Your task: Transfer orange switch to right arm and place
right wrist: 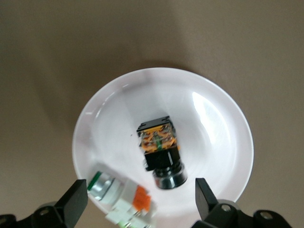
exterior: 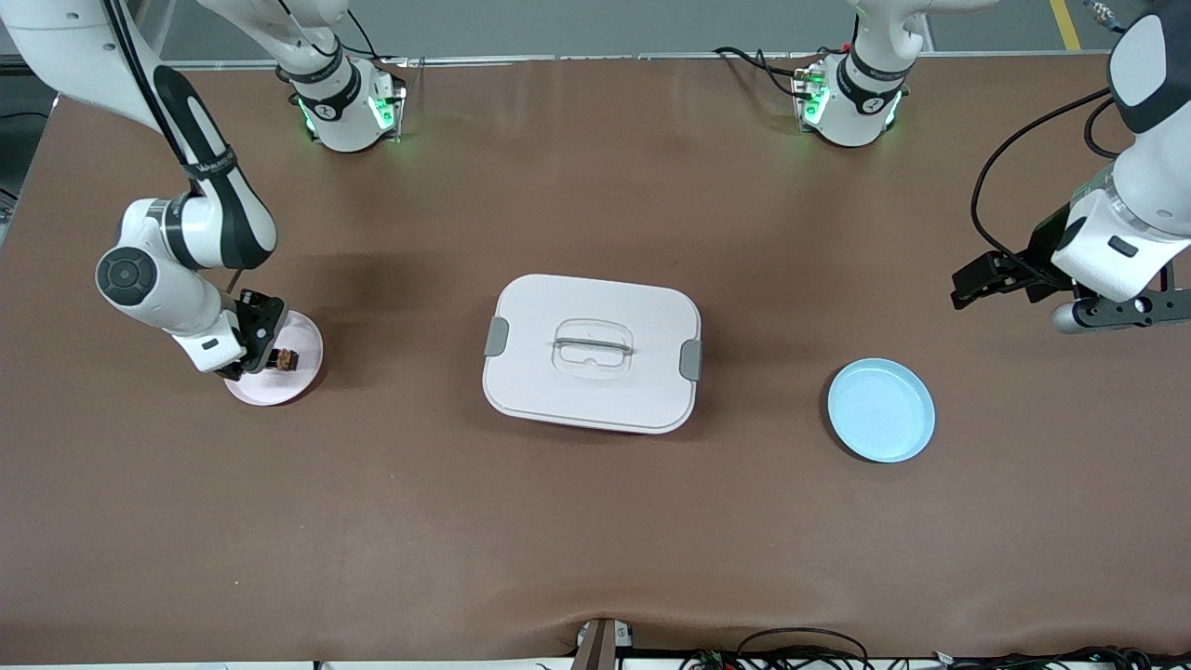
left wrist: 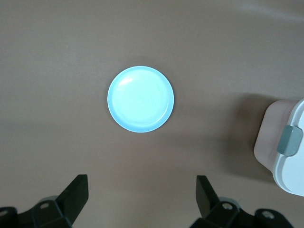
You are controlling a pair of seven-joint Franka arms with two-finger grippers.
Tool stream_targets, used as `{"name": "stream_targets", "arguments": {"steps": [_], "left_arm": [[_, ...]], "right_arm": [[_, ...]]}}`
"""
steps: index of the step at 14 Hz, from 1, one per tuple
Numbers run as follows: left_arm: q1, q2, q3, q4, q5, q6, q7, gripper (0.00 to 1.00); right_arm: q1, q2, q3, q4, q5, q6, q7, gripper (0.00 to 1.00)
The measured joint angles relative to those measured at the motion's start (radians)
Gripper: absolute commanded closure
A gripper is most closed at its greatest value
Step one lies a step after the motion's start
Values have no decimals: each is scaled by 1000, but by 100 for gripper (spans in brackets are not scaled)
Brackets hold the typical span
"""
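The orange switch (right wrist: pixel 159 147), a small black box with an orange face, lies in the pink plate (exterior: pixel 302 381) at the right arm's end of the table. It also shows in the front view (exterior: pixel 285 358). My right gripper (exterior: pixel 251 358) hangs low over this plate, open and empty; in the right wrist view (right wrist: pixel 140 202) its fingers stand wide apart, clear of the switch. My left gripper (exterior: pixel 970 284) waits in the air at the left arm's end of the table, open and empty. It looks down on the blue plate (left wrist: pixel 140 99).
A clear-and-silver piece with an orange-red bit (right wrist: pixel 122 198) lies in the pink plate (right wrist: pixel 213 118) beside the switch. A white lidded box (exterior: pixel 592 352) sits mid-table, its corner in the left wrist view (left wrist: pixel 285 152). The blue plate (exterior: pixel 880 409) holds nothing.
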Motion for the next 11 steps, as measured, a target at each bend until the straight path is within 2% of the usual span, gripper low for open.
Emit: {"name": "stream_targets", "arguments": {"steps": [3,7,11], "left_arm": [[2,-1,-3,8,0,0,0,0],[19,-25,-3,13,0,-15,52,0],[58,-75,-2,13,0,-55,91,0]], "right_arm": [[9,-70,5,3,13,-130,247,0],[9,-128,4,6,121,-224,483,0],[25,-191,5,66,135,-348,697,0]]}}
